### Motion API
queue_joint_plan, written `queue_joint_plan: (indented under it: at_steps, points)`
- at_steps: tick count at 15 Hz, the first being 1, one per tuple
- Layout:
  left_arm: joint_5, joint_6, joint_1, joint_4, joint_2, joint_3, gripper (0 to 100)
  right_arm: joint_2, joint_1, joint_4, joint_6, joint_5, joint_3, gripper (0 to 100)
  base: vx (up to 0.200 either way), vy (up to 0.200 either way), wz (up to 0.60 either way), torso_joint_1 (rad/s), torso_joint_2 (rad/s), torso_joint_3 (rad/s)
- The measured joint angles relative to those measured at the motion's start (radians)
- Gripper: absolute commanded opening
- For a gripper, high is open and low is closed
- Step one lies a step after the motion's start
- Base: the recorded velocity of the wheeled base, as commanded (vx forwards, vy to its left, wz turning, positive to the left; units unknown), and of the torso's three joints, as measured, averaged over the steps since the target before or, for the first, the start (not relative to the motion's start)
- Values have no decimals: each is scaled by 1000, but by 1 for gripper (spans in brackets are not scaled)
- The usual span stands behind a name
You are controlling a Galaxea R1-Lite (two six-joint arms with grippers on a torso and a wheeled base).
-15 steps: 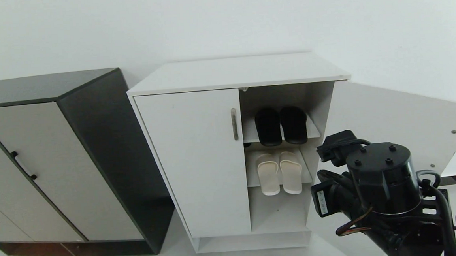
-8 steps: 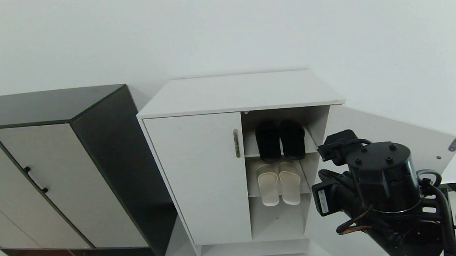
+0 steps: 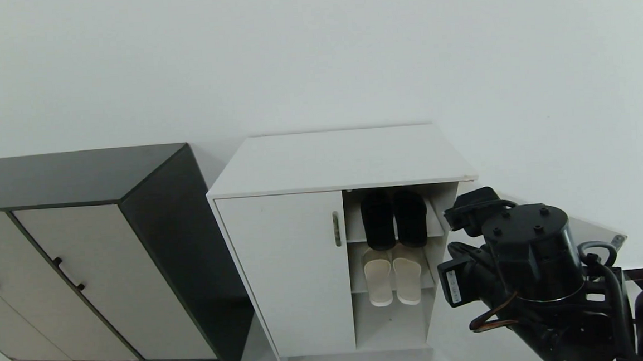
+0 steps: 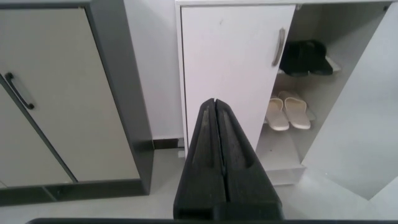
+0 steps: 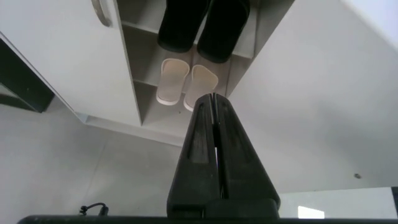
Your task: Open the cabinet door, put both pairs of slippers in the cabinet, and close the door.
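The white cabinet (image 3: 337,160) stands against the wall with its left door (image 3: 285,272) closed and its right door (image 3: 595,228) swung open. Black slippers (image 3: 393,218) lie on the upper shelf, white slippers (image 3: 392,274) on the shelf below. My right arm (image 3: 527,263) hangs in front of the open door. My right gripper (image 5: 213,98) is shut and empty, a short way in front of the white slippers (image 5: 186,81) and black slippers (image 5: 202,25). My left gripper (image 4: 215,106) is shut and empty, back from the closed door (image 4: 233,68), with both pairs (image 4: 288,113) to its side.
A dark cabinet (image 3: 163,240) with pale doors and black handles stands close beside the white one on the left. Bare pale floor (image 4: 161,199) lies in front of both. The open door (image 5: 323,93) juts out on the right.
The whole head picture has shifted: both cabinets sit lower and look smaller, so the camera has moved. The slippers and doors keep their places; my right arm holds its spot in view.
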Motion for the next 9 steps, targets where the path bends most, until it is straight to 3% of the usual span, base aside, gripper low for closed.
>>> queue_joint_plan:
  at_steps: [3, 9]
  points:
    - [0, 0, 0, 0, 0, 0, 0, 17, -3, 0, 0, 1, 0, 0, 0, 0, 0, 98, -209, -120]
    - [7, -10, 0, 0, 0, 0, 0, 21, -3, -1, 0, 1, 1, 0, 0, 0, 0, 5, -9, -7]
